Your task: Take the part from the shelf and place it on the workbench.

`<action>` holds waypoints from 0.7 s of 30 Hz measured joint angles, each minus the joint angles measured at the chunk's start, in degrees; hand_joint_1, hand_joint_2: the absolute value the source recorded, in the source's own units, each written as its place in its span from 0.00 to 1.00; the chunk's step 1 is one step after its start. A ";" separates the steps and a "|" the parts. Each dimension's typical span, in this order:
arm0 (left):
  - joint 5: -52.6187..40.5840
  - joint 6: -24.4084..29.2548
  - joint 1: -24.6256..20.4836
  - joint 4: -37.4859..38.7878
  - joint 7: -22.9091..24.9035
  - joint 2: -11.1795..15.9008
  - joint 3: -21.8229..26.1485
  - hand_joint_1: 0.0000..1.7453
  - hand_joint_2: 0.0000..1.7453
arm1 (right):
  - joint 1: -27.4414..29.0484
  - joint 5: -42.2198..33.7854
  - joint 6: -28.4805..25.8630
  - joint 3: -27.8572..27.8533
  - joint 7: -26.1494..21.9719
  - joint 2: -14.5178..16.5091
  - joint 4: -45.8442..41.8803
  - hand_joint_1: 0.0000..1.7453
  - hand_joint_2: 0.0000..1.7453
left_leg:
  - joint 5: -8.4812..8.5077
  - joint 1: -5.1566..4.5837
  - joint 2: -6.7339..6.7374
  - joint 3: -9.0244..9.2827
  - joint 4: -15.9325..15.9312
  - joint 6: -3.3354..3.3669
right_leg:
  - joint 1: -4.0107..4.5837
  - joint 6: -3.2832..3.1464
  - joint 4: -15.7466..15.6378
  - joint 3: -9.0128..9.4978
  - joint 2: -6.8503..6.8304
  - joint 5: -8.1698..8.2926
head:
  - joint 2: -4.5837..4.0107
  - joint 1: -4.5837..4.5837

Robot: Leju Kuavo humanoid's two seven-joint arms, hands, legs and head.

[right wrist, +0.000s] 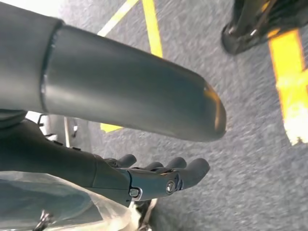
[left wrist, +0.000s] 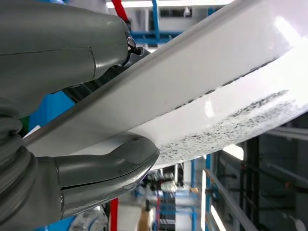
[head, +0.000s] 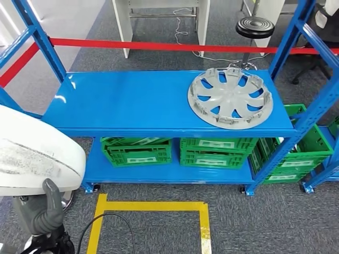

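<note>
the left robot hand sits low at the near left of the head view, its grey fingers closed up against the underside of a large white part with a speckled, scuffed patch on its surface. in the left wrist view the same white part is clamped between the thick grey thumb on one face and the grey cover and darker fingers on the other, so this robot hand holds the part firmly.

the right robot hand hangs over grey carpet marked with yellow tape; its thumb is stretched straight out and the darker fingers lie nearly straight and apart from it, with nothing between them.

ahead stands a blue shelf with blue uprights. a silver wheel cover lies flat on the right part of its top level, close to the near edge. on the lower level sit green crates, with more green crates just past the right upright. a red barrier tape runs across behind the shelf, and a black stool stands on the far side of it, near a white piece of furniture. on the floor in front of the shelf a yellow tape rectangle is laid out, and a black cable curves across its near left corner.
</note>
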 joint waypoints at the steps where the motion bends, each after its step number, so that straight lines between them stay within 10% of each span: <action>1: 0.20 0.43 0.68 0.25 0.01 0.03 -0.03 1.00 1.00 | 0.32 0.38 0.05 -0.15 0.29 -0.13 -0.30 0.00 0.00 | -2.08 0.09 -0.05 -0.45 1.42 -0.30 | -0.03 -0.51 -0.01 -0.64 -0.16 0.61 | -0.01 -0.05; 4: 0.64 1.21 2.10 1.14 0.02 0.19 -0.27 1.00 1.00 | 1.39 1.29 0.24 -0.75 1.18 -0.31 -1.27 0.00 0.00 | -10.96 0.17 -0.11 -2.12 11.23 -0.82 | 0.18 -1.16 0.11 -2.84 -0.52 2.62 | -0.01 -0.31; 6: 1.06 1.70 2.55 1.63 0.16 0.42 -0.55 1.00 1.00 | 2.04 2.48 0.93 -1.07 1.67 -0.28 -1.89 0.00 0.00 | -12.10 0.14 -0.13 -1.50 15.65 -0.66 | 0.48 -1.24 0.37 -4.40 -0.70 3.93 | -0.01 -0.36; 11: 0.32 3.67 2.31 1.92 1.23 1.70 -0.90 1.00 1.00 | 2.34 6.17 4.07 -1.35 1.53 0.37 -3.31 0.00 0.00 | -7.97 -0.81 -0.19 10.94 -0.66 1.88 | 1.16 -0.84 0.92 -7.65 -0.58 6.75 | -0.01 -0.26; 14: -0.88 4.23 2.07 1.92 2.29 2.63 -0.90 1.00 1.00 | 1.66 7.58 4.78 -1.60 1.62 0.79 -3.34 0.00 0.00 | -7.79 -1.29 -0.12 11.99 -4.13 2.35 | 0.88 0.08 0.76 -8.31 -0.60 8.37 | -0.01 -0.34; 16: -1.09 4.27 2.13 1.92 2.52 3.05 -0.89 1.00 1.00 | 1.35 7.98 4.74 -1.64 1.81 0.95 -3.28 0.00 0.00 | -6.24 -1.12 0.08 10.73 -4.53 2.92 | 0.73 0.69 1.98 -9.25 -0.36 6.46 | -0.01 -0.37; 19: -1.29 4.32 2.32 1.92 3.26 3.33 -0.86 1.00 1.00 | 1.15 8.59 4.91 -1.68 1.23 1.11 -3.20 0.00 0.00 | -3.89 -0.94 0.25 7.90 -4.64 3.42 | 0.48 1.45 10.68 -11.57 -0.13 -2.22 | -0.01 0.05; 21: -1.60 4.20 2.46 1.92 4.15 3.62 -0.85 1.00 1.00 | 0.98 9.10 5.17 -1.72 0.39 1.12 -3.13 0.00 0.00 | -2.39 -0.94 0.35 5.76 -4.30 3.24 | 0.33 1.81 16.46 -11.65 -0.13 -3.40 | -0.01 0.16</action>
